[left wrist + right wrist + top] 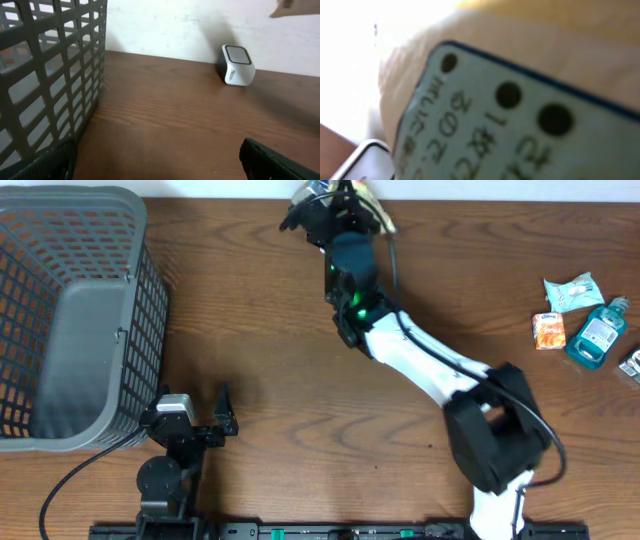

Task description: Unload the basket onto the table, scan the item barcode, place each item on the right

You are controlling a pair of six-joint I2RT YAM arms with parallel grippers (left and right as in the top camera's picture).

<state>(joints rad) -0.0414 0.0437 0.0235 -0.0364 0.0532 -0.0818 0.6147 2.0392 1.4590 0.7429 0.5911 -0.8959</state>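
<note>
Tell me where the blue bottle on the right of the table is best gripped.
Across its body just under the cap, coming from above: the blue bottle seems to lie flat, and it narrows toward the cap.

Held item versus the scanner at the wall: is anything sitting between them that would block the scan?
Nothing visible does. The right wrist view shows the item with the scanner just past its edge, no object between; the left wrist view shows bare table around the scanner.
</note>
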